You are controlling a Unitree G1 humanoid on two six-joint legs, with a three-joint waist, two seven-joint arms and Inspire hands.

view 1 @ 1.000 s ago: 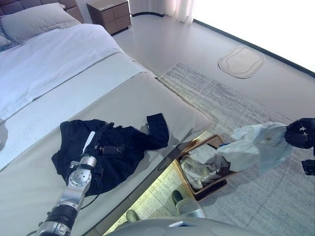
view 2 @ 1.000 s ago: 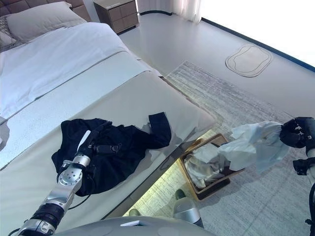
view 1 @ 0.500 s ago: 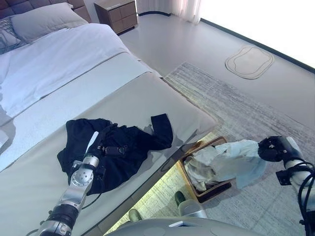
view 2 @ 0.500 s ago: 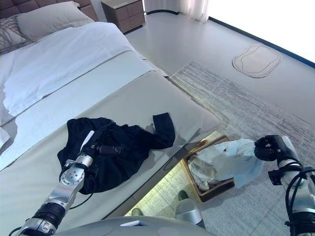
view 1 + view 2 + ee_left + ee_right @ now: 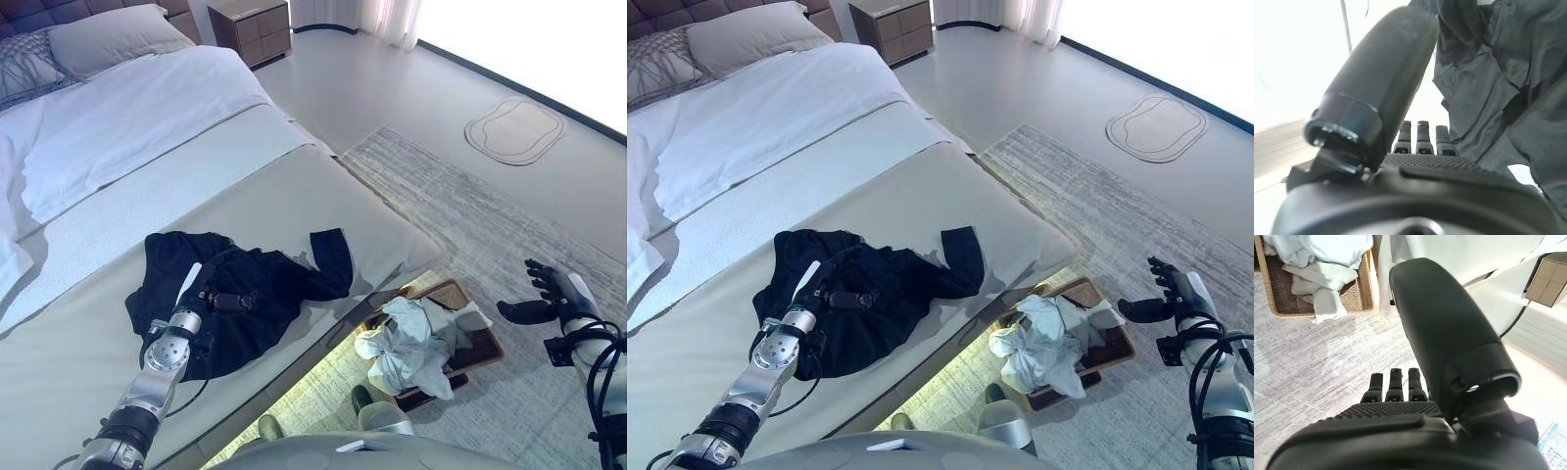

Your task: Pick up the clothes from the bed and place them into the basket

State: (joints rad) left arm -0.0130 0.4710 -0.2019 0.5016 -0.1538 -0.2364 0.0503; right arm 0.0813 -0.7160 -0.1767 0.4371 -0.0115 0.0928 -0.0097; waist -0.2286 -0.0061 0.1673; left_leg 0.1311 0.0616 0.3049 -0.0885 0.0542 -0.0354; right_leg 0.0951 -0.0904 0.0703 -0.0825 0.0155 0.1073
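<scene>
On bed: left hand (image 5: 227,300) fingers straight above black garment (image 5: 265,289) | right hand (image 5: 541,297) spread beside basket (image 5: 486,343)

A dark, crumpled garment (image 5: 240,299) lies spread on the beige cover near the foot edge of the bed (image 5: 294,196), one sleeve reaching toward that edge. A brown wicker basket (image 5: 487,338) sits on the floor beside the bed, with pale clothes (image 5: 407,343) heaped in it and spilling over its rim.
</scene>
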